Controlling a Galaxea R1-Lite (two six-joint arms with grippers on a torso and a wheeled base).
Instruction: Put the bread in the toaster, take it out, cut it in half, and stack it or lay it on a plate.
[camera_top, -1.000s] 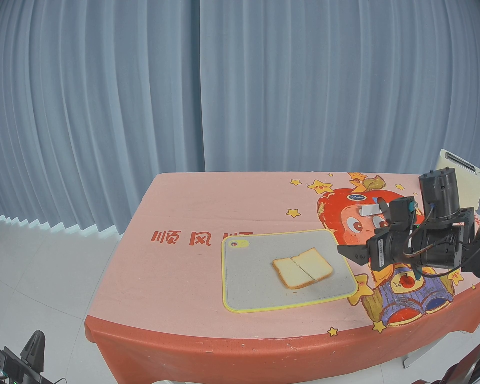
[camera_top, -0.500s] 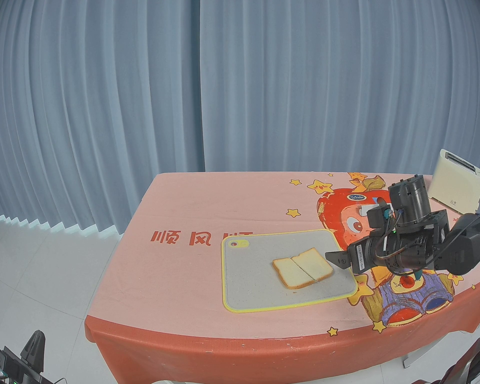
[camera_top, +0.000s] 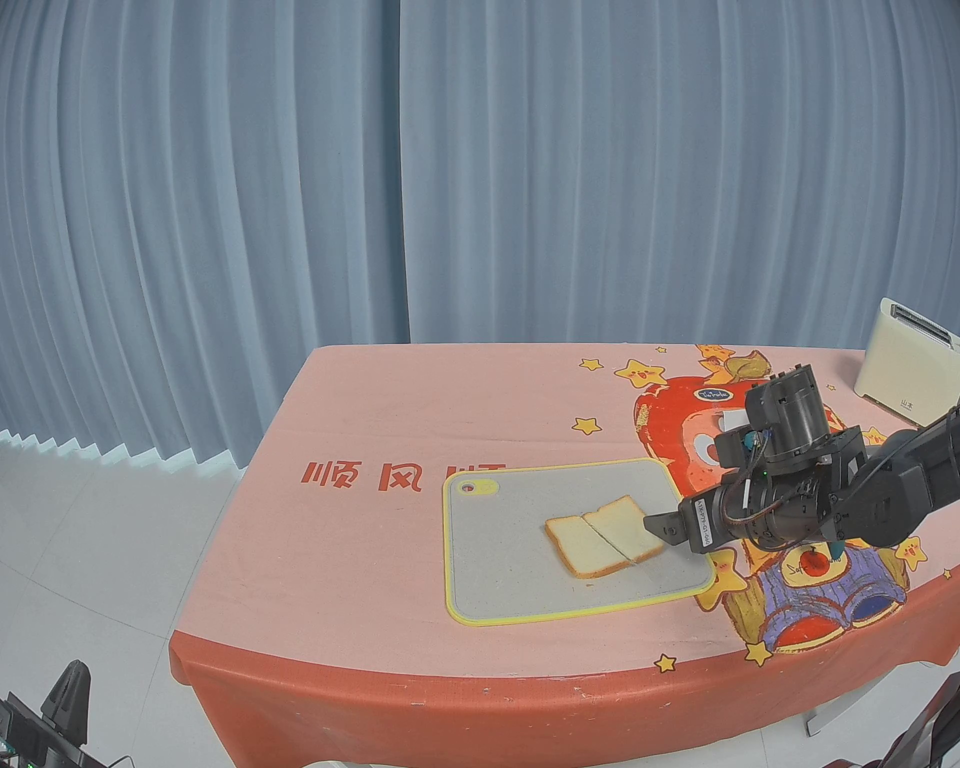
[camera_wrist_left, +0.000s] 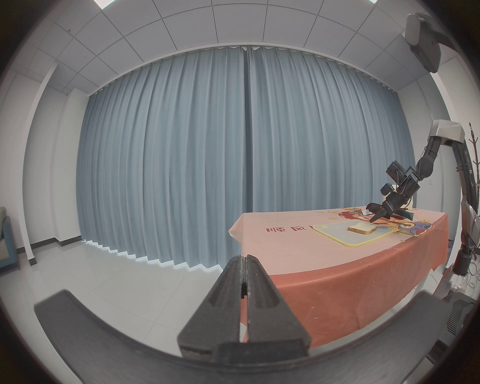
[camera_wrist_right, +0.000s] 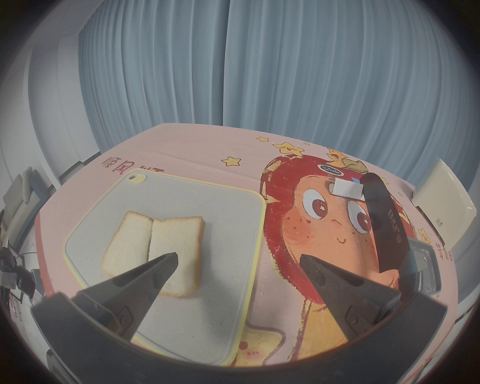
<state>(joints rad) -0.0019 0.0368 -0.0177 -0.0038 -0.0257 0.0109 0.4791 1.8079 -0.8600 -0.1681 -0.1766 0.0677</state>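
1. Your right gripper (camera_top: 662, 527) is spread wide and empty, just beside the right end of the bread (camera_top: 605, 537).
2. The bread lies cut in two on the board (camera_top: 490, 580), with the halves touching side by side. The cut runs slantwise, from far-left to near-right.
3. The bread lies to the gripper's left. Its right half is nearest, so I'd judge you take that one first.
4. Your left gripper (camera_wrist_left: 245, 267) is pressed together, low and well apart from the table (camera_top: 380, 420), so the right arm is the nearer one.
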